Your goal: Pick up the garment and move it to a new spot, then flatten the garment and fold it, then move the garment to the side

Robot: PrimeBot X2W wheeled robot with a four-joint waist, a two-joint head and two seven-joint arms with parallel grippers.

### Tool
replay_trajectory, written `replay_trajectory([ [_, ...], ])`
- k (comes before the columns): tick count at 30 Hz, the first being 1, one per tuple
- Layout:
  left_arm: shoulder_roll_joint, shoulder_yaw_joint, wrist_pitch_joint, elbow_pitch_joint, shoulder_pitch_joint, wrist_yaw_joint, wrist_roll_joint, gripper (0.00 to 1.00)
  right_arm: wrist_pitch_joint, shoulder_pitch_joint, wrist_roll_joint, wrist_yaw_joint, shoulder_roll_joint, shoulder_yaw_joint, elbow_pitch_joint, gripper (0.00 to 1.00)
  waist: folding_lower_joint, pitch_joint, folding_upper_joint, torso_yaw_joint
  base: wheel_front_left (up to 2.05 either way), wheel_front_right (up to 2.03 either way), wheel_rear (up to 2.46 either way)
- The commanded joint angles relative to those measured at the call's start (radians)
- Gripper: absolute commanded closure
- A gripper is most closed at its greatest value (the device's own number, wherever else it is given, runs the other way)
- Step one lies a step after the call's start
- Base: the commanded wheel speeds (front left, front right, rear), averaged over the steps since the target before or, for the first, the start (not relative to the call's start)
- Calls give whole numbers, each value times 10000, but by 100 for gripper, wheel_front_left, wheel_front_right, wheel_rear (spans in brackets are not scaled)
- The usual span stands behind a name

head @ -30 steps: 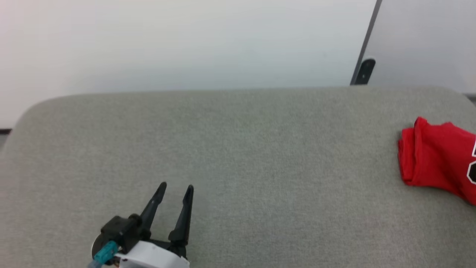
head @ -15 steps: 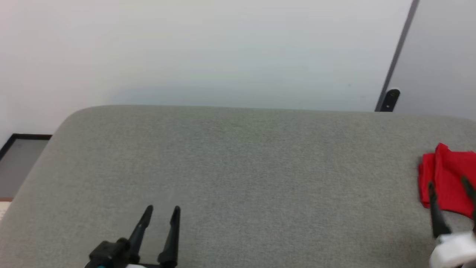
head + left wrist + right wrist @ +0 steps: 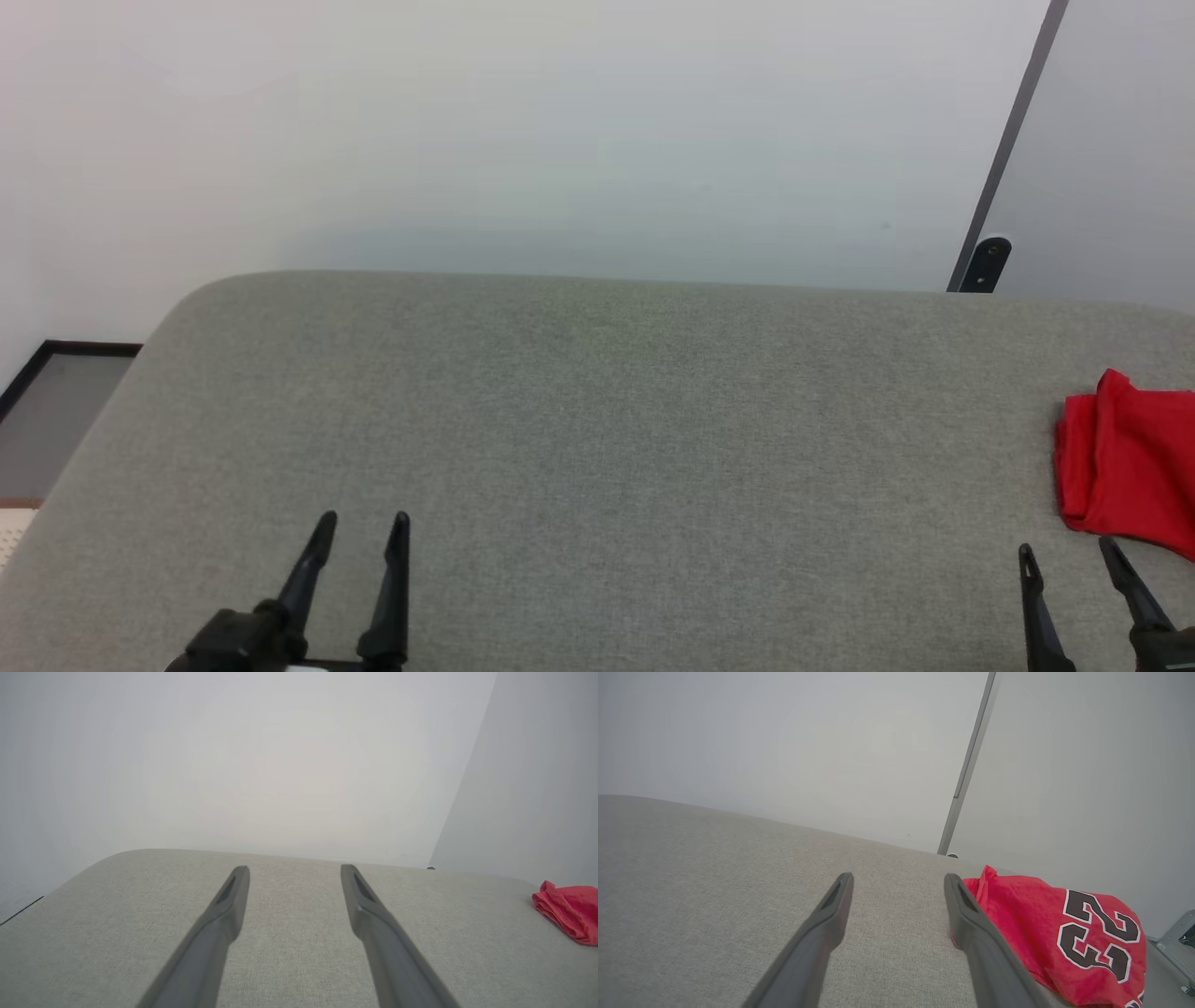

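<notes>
- Our left claw (image 3: 364, 516) hangs spread wide over the grey cushion (image 3: 597, 401), holding nothing, well apart from the shirt (image 3: 1125, 462).
- Our right claw (image 3: 1066, 547) is equally wide and empty. Its outer tip hovers well above the cushion, short of the shirt's near edge.
- The shirt lies bunched at the cushion's right end, cut off by the head view's right edge.
- In the right wrist view one finger hides part of the shirt's edge. The black, white-edged number 23 (image 3: 1099, 935) faces up.
- There its long axis runs from a raised corner near the wall down toward the lower right.
</notes>
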State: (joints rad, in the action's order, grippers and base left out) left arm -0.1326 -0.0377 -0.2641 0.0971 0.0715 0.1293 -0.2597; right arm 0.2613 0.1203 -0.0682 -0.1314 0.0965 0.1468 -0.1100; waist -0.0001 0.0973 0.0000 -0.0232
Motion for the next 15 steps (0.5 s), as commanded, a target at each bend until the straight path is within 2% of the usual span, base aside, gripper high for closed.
replay_trajectory([
  [1,15,49,5,-67,114,20,-28,0,47,126,-65,16,-4,-53,69,0,1,-10,0,-28,0,0,0],
  [15,108,27,7,475,352,20,299,0,48,-84,90,16,209,217,136,0,1,-11,0,-81,0,0,0],
])
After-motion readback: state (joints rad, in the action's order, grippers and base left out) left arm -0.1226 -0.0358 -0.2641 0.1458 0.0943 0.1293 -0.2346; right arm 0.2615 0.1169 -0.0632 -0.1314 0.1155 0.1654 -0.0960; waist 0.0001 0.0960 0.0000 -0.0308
